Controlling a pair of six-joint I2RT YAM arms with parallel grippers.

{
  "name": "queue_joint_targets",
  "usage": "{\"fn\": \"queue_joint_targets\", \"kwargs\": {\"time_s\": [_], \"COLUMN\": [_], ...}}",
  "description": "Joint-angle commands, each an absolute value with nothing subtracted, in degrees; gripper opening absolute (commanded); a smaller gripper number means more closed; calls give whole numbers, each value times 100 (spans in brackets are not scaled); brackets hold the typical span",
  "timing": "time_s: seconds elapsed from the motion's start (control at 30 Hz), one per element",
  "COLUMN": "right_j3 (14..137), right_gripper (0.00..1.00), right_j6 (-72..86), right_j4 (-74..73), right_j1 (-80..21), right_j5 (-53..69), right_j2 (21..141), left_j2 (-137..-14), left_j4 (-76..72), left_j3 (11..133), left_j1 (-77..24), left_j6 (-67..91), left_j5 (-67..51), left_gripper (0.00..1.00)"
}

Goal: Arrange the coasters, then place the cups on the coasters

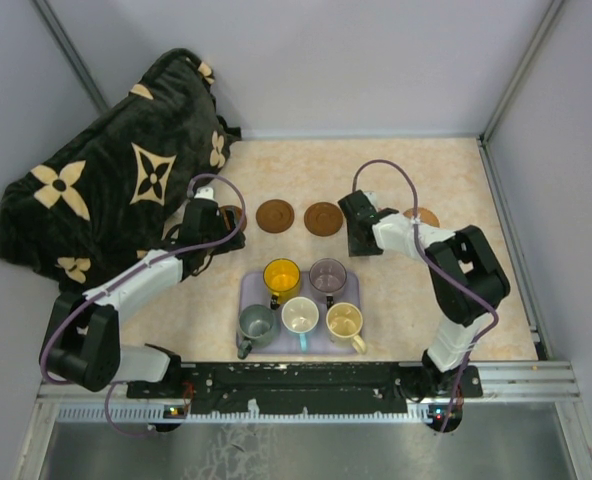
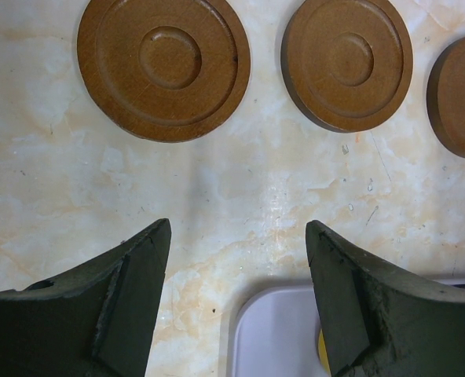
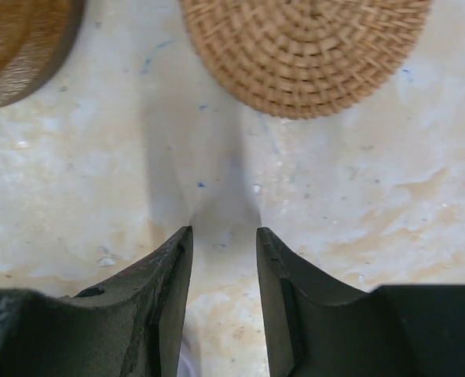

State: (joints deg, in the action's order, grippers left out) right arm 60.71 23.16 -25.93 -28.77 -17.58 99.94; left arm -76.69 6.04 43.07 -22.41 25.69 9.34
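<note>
Three brown wooden coasters lie in a row on the marble table, the leftmost partly hidden under my left gripper. A tan one lies further right, behind the right arm. A woven coaster lies just beyond my right gripper, whose jaws stand narrowly apart with nothing between them. My left gripper hangs wide open and empty, between the row and the tray corner. The yellow, purple-grey, grey-green, cream and blue and beige cups stand on the lavender tray.
A dark blanket with a cream flower pattern is heaped at the back left, close to the left arm. Grey walls close the table in on the left, back and right. The tray sits near the front edge between the two arm bases.
</note>
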Motion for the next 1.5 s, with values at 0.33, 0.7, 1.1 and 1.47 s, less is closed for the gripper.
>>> {"fn": "queue_joint_targets", "kwargs": {"time_s": [0.33, 0.7, 1.1, 1.47], "right_j3": [6170, 6466, 6756, 6865], "right_gripper": [39, 39, 38, 38], "right_j6": [1990, 1937, 1955, 1923], "right_j4": [-2509, -2431, -2334, -2316], "right_j1": [-1969, -1916, -1881, -1868], "right_j5": [-1939, -1791, -1717, -1693], "right_j2": [9806, 10214, 10703, 10862], "left_j2": [-7425, -7503, -7544, -7524], "left_j4": [571, 573, 623, 653], "left_j3": [4120, 4212, 4248, 4242], "left_j1": [-2266, -2258, -2257, -2259], "left_j6": [2628, 2536, 2503, 2541], "left_j5": [911, 992, 1065, 1044], "left_gripper": [76, 76, 76, 76]}}
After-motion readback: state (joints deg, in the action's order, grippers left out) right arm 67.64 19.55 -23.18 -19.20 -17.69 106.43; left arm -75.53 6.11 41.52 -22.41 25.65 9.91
